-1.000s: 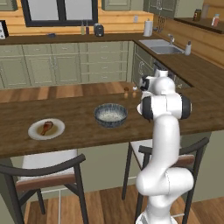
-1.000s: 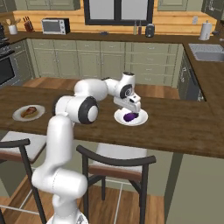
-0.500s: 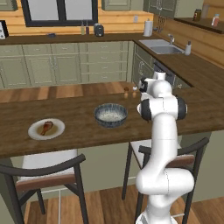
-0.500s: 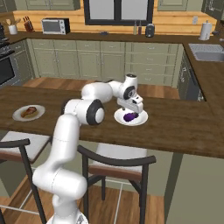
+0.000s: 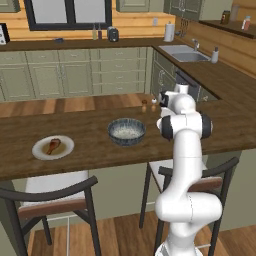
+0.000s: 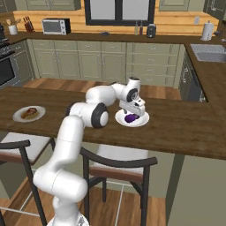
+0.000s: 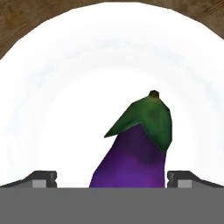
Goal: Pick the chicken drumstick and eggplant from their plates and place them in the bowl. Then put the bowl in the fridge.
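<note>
A dark wooden surface (image 5: 95, 145) runs across the middle of the left base view, with two chairs (image 5: 50, 200) tucked under its near edge at the bottom. Behind it stand green-grey cabinets (image 5: 70, 75) below a wood counter, a dark window at the top, and a sink (image 5: 186, 56) in the upper right; the right base view adds a microwave (image 6: 56, 26) at upper left.

The bowl (image 5: 127, 131) sits mid-surface, with the drumstick (image 5: 53, 145) on its plate (image 5: 41, 153) to the left. In the right base view the eggplant (image 6: 130, 118) lies on a second plate (image 6: 141, 121) at the centre, just below the arm's hand.

In the hand view the jaws (image 7: 112, 178) stand wide open, one tip either side of the eggplant (green cap pointing up the frame), holding nothing.
</note>
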